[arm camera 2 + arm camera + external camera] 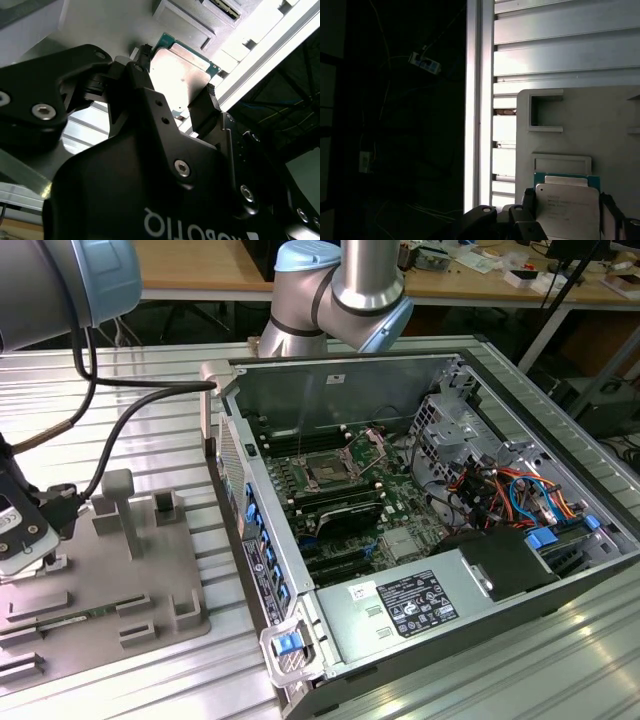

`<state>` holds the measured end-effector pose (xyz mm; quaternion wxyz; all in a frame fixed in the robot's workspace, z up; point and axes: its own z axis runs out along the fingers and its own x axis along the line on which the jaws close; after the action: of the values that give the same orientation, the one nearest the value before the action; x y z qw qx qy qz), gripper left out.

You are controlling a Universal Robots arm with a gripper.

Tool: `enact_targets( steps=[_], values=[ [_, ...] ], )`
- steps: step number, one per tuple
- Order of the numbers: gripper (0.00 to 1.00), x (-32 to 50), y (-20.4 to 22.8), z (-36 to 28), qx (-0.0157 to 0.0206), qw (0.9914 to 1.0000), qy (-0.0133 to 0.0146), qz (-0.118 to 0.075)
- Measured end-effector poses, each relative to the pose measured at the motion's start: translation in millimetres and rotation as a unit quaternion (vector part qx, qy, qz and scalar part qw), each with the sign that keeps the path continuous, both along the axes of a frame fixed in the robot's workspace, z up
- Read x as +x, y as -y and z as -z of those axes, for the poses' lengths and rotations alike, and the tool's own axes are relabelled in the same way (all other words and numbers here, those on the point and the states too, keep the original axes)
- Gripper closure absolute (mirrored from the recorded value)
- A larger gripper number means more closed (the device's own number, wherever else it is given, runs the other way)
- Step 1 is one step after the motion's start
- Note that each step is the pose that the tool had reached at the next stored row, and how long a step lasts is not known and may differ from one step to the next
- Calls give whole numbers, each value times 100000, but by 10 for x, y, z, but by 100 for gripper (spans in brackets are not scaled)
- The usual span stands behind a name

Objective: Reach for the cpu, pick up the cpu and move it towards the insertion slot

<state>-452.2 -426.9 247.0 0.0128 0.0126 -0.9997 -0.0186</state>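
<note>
The cpu (177, 75) is a flat silver square with a green rim, also in the first wrist view as the cpu (567, 207). My gripper (175, 82) has a black finger against each of two opposite edges, so it is shut on the chip. In the exterior view my gripper (30, 550) hangs low over the grey fixture plate (100, 590) at the exterior view's left. I cannot tell whether the chip is off the plate. The insertion slot (328, 472) lies inside the open computer case, far to the exterior view's right of my gripper.
The case's near side wall (250, 530) stands between the plate and the motherboard. Grey posts (120, 505) rise from the plate beside my gripper. A black cable (130, 410) runs from the arm. The plate lies on a ribbed metal table (170, 670), and its rail edge (480, 100) runs close by.
</note>
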Motion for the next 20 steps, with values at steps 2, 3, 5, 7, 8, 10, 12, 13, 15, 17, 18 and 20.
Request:
enact_targets(
  steps=[2,3,5,7,8,10,12,13,15,17,18,20],
  values=[
    [45,1,0,-16,-2,100000,-1,-2],
    [45,1,0,-23,-1,100000,0,-1],
    [45,1,0,-38,1,100000,3,0],
    [45,1,0,-50,2,100000,5,-1],
    [45,1,0,-55,5,100000,10,-2],
    [45,1,0,-64,-1,100000,4,1],
    [45,1,0,-74,-2,100000,0,0],
    [45,1,0,-78,0,100000,0,-3],
    [45,1,0,-86,4,100000,5,0],
    [45,1,0,-94,0,100000,1,-1],
    [45,1,0,-99,0,100000,1,1],
    [45,1,0,-107,-1,100000,-1,-1]
  ],
)
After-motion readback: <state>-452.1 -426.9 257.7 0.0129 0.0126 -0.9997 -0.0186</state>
